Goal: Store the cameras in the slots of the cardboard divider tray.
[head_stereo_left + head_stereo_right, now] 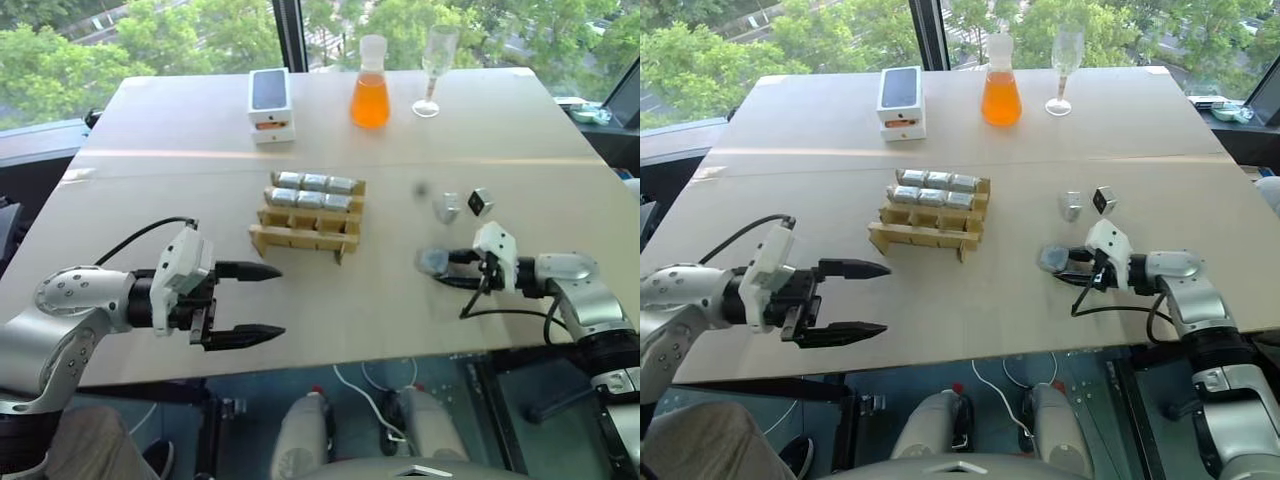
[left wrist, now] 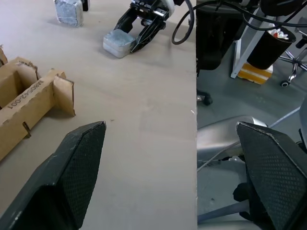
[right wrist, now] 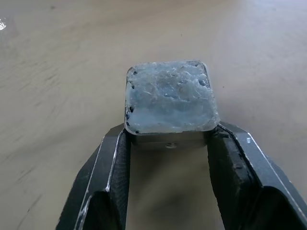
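Gripping one camera (image 3: 169,98) between the two fingers of my right gripper (image 1: 437,262), I am holding it low over the table (image 1: 330,320), near the front edge and well right of the cardboard divider tray (image 1: 308,222), I judge so that I can carry it across to a slot. The tray's two far rows are holding silver cameras while the near row is standing empty, which is probably where this one is going. Two more cameras (image 1: 447,207) are lying loose just beyond my right gripper. My left gripper (image 1: 250,302) is hovering spread wide and holding nothing, just in front of the near left corner of the tray, perhaps to steady it. I am working at a pale wooden table by windows looking onto green trees.
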You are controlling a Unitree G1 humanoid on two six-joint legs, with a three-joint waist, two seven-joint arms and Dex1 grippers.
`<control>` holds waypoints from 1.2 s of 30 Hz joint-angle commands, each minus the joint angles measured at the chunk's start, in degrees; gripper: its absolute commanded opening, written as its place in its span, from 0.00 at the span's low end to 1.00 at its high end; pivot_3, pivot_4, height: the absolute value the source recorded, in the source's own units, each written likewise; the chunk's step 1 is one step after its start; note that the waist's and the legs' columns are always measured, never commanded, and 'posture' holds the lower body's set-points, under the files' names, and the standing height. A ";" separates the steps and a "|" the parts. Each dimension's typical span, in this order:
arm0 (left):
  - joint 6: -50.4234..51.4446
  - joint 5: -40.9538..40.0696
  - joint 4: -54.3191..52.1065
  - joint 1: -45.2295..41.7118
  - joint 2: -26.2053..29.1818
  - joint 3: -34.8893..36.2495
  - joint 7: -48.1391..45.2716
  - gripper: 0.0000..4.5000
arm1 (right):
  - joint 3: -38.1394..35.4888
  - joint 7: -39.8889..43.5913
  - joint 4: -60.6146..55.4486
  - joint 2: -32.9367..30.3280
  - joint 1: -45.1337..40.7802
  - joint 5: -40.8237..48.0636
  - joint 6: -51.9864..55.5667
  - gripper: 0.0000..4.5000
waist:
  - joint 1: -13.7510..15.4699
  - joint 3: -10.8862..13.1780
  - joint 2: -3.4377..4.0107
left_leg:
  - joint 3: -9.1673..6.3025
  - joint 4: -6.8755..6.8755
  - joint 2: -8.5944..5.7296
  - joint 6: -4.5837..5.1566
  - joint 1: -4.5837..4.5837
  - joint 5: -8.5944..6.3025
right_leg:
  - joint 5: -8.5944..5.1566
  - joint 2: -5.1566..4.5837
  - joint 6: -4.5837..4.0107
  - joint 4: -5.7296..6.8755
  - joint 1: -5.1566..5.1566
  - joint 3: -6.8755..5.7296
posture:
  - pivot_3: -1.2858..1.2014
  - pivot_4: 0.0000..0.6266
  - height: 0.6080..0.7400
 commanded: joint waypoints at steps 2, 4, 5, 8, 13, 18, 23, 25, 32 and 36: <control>1.21 0.74 2.07 -3.72 -1.34 0.11 3.61 1.00 | -1.34 -1.03 -7.00 0.99 -0.35 1.56 -0.49 0.39 | 0.01 0.00 0.00 | 0.00 0.00 0.00 0.00 -0.02 0.00 | 0.01 -0.01 -0.01 0.00 0.00 0.00 | 0.52 0.24 1.00; 3.74 -0.44 3.11 -5.85 -1.66 -0.33 4.54 1.00 | -0.21 -1.79 -10.79 1.93 -1.33 0.63 -1.90 0.39 | -0.04 0.00 0.00 | -0.01 0.00 0.01 0.00 -0.02 0.00 | 0.02 -0.01 -0.02 0.00 -0.01 -0.01 | 0.52 0.24 1.00; 4.82 -1.11 3.53 -7.08 -1.99 -0.66 4.77 1.00 | 0.78 -2.09 -12.54 2.40 -2.16 -0.82 -4.11 0.39 | -0.09 0.00 0.00 | -0.01 0.00 0.01 0.00 -0.01 0.00 | 0.01 -0.01 0.01 0.01 -0.01 -0.01 | 0.52 0.24 1.00; 7.43 -0.18 5.62 -11.55 -3.19 -3.25 6.41 1.00 | 3.37 -4.37 -15.37 4.70 -5.83 -5.47 -11.44 0.39 | -0.25 0.02 0.02 | 0.00 0.01 0.01 -0.01 0.00 0.01 | -0.02 -0.01 0.06 0.02 -0.01 0.00 | 0.52 0.24 1.00; 10.38 0.90 10.89 -20.64 -6.72 -8.12 7.69 1.00 | 8.69 -9.56 -12.83 7.90 -13.42 -16.13 -25.68 0.39 | -0.15 0.01 -0.01 | 0.00 0.03 -0.02 -0.06 -0.02 0.04 | 0.01 0.21 0.02 0.06 -0.02 -0.01 | 0.52 0.24 1.00; 11.09 2.67 15.84 -27.05 -8.52 -11.93 5.37 1.00 | 11.85 -17.30 -7.63 9.40 -18.07 -25.86 -39.95 0.39 | 0.03 0.02 -0.03 | 0.04 0.14 -0.04 -0.08 -0.20 0.05 | 0.11 0.18 -0.16 0.03 -0.11 0.00 | 0.52 0.24 1.00; 11.77 3.09 20.18 -32.04 -9.45 -13.48 2.82 1.00 | 14.76 -22.51 -4.67 9.77 -20.54 -32.84 -47.39 0.39 | -0.06 0.04 -0.05 | 0.10 0.30 -0.05 -0.08 -0.36 0.05 | 0.12 0.15 -0.16 0.06 -0.22 0.05 | 0.52 0.24 1.00; 11.73 3.54 21.32 -33.30 -9.86 -14.01 2.00 1.00 | 15.65 -23.55 -4.26 10.02 -20.78 -34.07 -48.35 0.39 | -0.13 0.04 -0.05 | 0.09 0.34 -0.04 -0.08 -0.35 0.05 | 0.12 0.16 -0.16 0.10 -0.22 0.05 | 0.52 0.24 1.00; 11.47 5.68 23.14 -35.09 -10.67 -15.88 -0.59 1.00 | 16.85 -25.66 -4.15 10.51 -21.31 -35.67 -48.90 0.39 | -0.31 0.04 -0.05 | 0.09 0.45 -0.03 -0.08 -0.34 0.05 | 0.12 0.16 -0.16 0.20 -0.22 0.06 | 0.52 0.24 1.00; 11.33 6.71 23.88 -35.93 -11.60 -16.59 -1.39 1.00 | 17.09 -26.10 -4.62 10.59 -21.31 -35.84 -48.61 0.39 | -0.48 0.04 -0.05 | 0.08 0.57 -0.02 -0.08 -0.34 0.05 | 0.12 0.16 -0.16 0.33 -0.22 0.07 | 0.52 0.24 1.00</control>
